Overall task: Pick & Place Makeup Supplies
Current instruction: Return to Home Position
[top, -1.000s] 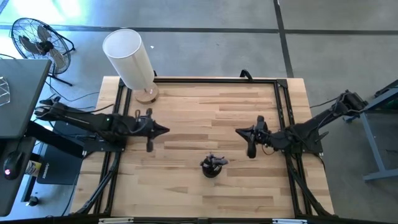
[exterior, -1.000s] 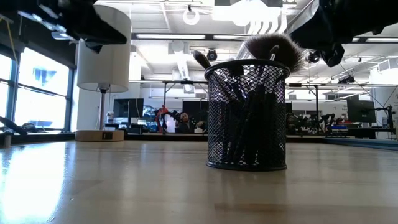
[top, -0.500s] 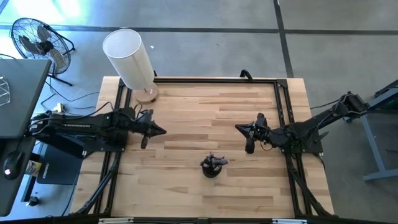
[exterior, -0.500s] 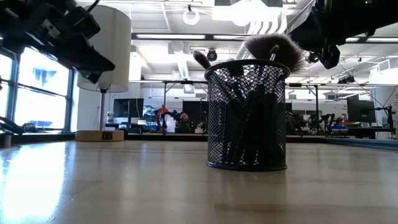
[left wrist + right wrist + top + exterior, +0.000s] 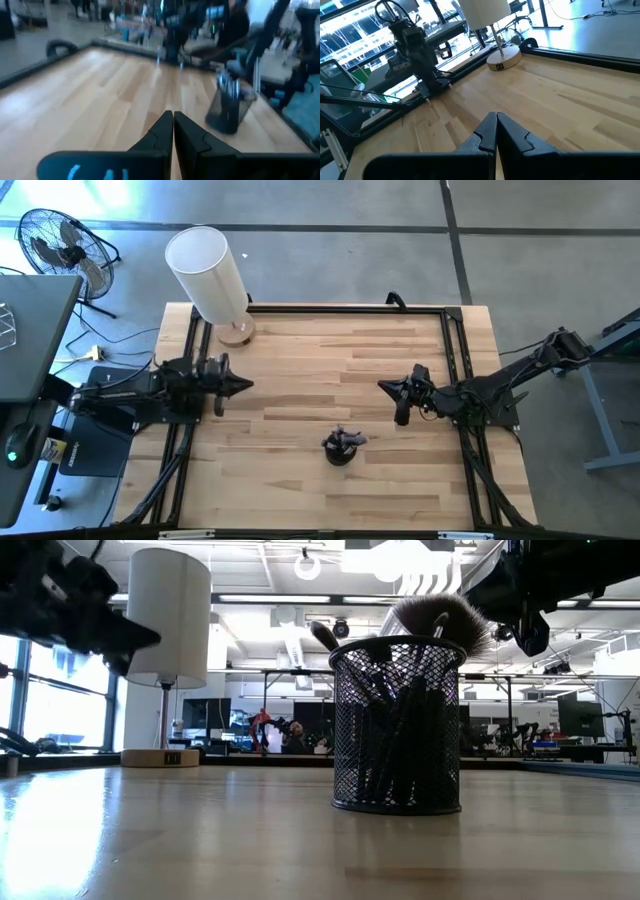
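While both arms reach low over the table (image 5: 330, 350), tips facing inward, neither holds anything
Left gripper (image 5: 246, 385) and right gripper (image 5: 383, 388) have jaws together; between them, toward the front edge, the mesh cup (image 5: 340, 452) holds the brushes (image 5: 440, 618), heads up

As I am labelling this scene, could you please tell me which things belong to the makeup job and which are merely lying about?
Job: makeup brushes, standing in the black mesh holder; left gripper and right gripper, both shut, holding nothing.
Lying about: white lamp on the table; fan beside the table.
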You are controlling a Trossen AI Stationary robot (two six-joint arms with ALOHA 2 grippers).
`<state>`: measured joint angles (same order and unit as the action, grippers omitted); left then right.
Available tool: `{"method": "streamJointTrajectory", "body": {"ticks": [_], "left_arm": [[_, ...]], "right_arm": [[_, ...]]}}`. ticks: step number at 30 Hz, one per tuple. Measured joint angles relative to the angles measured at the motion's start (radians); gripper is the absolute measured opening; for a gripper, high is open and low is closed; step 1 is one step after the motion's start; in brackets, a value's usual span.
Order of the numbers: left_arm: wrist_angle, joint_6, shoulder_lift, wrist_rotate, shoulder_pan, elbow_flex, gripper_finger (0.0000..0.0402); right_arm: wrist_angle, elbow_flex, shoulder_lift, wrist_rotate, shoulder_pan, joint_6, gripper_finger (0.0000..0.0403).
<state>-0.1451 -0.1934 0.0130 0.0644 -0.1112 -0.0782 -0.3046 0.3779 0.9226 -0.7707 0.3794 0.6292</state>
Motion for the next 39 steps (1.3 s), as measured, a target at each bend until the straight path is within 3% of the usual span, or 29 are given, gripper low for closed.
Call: {"method": "streamJointTrajectory", "body": {"ticks": [8,18,24,39], "left_arm": [[0.035,0.065,-0.005,-0.073,0.000,0.016,0.0012],[0.033,0.066,0.004,-0.055,0.000,0.017,0.0012],[0.043,0.066,0.004,-0.060,0.000,0.019,0.0012],[0.045,0.065,0.004,-0.060,0.000,0.020,0.0012]], "right_arm": [[0.004,0.000,0.000,-0.005,0.000,-0.031,0.0002],[0.124,0.000,0.000,0.050,-0.009,-0.184,0.0001],[0.303,0.000,0.000,0.240,-0.061,-0.253,0.0001],[0.308,0.000,-0.001,0.840,-0.342,-0.720,0.0000]]}}
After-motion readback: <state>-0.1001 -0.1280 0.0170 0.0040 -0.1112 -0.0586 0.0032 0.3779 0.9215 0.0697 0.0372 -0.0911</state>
